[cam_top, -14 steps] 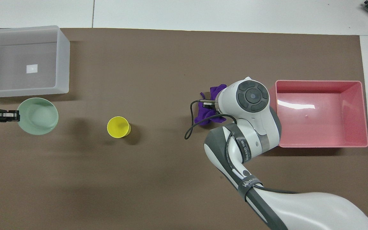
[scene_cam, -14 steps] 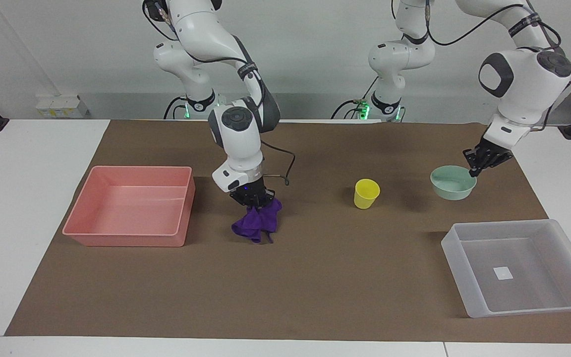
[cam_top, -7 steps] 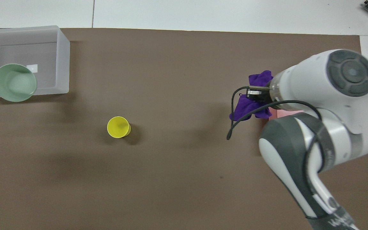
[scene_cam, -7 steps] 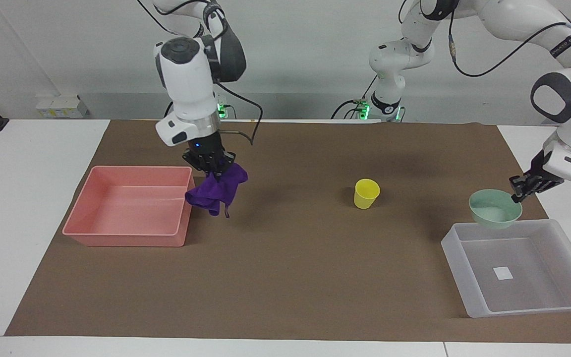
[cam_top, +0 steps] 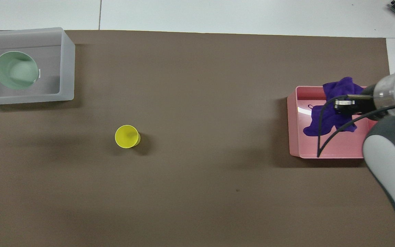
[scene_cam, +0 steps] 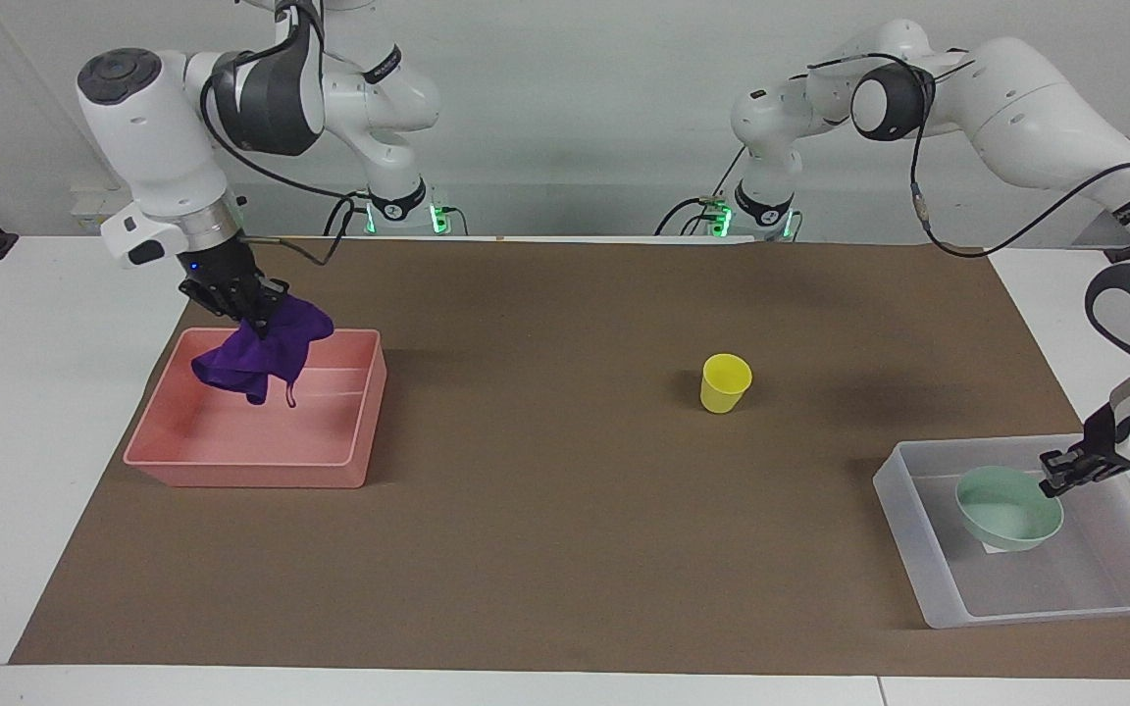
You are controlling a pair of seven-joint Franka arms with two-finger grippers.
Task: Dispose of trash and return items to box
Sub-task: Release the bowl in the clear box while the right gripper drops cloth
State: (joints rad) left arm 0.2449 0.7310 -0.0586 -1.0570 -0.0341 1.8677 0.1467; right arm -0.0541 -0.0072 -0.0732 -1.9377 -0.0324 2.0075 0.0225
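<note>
- Since a second ago, the right claw has carried the soft purple cloth rag over the pink rectangular bin, clamped on it.
- Left claw, cut off overhead, pinches the shallow mint-green bowl inside the translucent clear-white plastic box; its label is hidden.
- Small yellow plastic cup stands mid-table.

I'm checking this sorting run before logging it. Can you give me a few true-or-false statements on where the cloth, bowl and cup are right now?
1. The right gripper holds the purple cloth over the pink bin. True.
2. The yellow cup sits in the clear box. False: it stands on the brown mat, held by neither gripper.
3. The left gripper holds the green bowl by its rim at the clear box. True.
4. The cloth lies flat on the mat. False: it hangs from the right gripper.
</note>
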